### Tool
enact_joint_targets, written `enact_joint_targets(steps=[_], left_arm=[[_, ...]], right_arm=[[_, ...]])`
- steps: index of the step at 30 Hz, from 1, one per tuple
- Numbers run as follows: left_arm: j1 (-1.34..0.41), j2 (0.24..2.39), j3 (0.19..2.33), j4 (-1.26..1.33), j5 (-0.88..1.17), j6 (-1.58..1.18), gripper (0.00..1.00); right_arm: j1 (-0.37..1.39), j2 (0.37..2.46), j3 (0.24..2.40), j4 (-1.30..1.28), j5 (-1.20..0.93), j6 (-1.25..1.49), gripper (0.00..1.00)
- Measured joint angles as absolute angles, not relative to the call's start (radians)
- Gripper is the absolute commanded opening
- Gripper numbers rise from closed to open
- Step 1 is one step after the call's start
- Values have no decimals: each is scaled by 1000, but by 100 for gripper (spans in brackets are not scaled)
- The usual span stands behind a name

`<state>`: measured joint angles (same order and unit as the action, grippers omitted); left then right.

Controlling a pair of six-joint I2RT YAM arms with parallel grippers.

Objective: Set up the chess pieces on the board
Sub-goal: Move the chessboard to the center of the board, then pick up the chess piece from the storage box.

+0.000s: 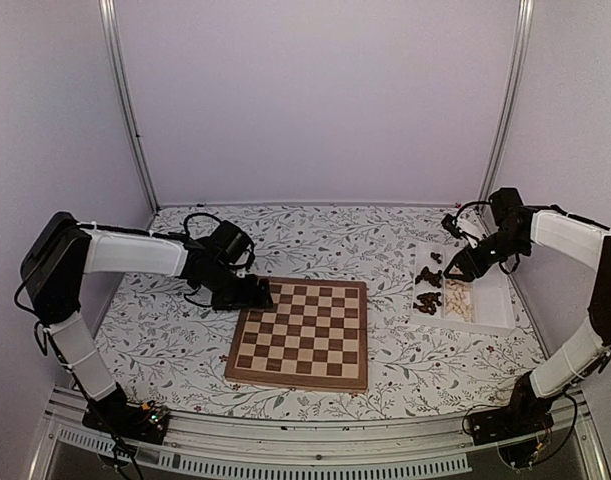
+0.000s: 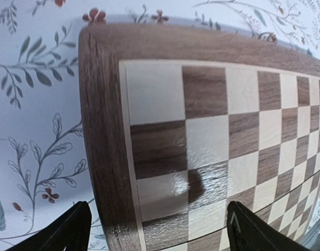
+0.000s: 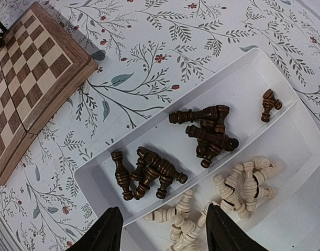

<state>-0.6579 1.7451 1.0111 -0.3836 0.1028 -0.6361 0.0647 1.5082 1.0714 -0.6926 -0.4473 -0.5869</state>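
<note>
table: covered with a floral cloth; it carries everything below.
board: lies flat at the middle of the table, between the two arms. No chessman is visible on any square, so the setup looks not yet begun.
tray: white, on the table to the right of the board and apart from it, split into long compartments.
left fingers: spread wide with nothing between them, low over the board's far-left corner, well apart from the tray.
right fingers: spread and empty, hovering above the tray's middle, roughly over the wall between the two heaps.
dark pieces: tumbled on their sides in one compartment in two loose clusters, with a small pair apart at the far end.
pale pieces: heaped on their sides in the neighbouring compartment.
deciding relation: all chessmen lie below and just ahead of the right fingers, so the right arm is by far the nearer. Their long axes point many ways. The dark one at the left edge of the near cluster lies crosswise to the fingers' closing line, which probably makes it the easiest first pick.
</note>
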Motion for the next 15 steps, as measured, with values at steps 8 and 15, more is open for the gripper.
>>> enact_joint_targets(steps=[8,15], left_arm=[[-659,1747,1293,-493,-45,-464,92],[-661,1812,1494,-485,-67,-356,89]], right_arm=[[64,1483,1071,-721,-385,-594,60],[54,1468,1072,-732,-347,-594,60]])
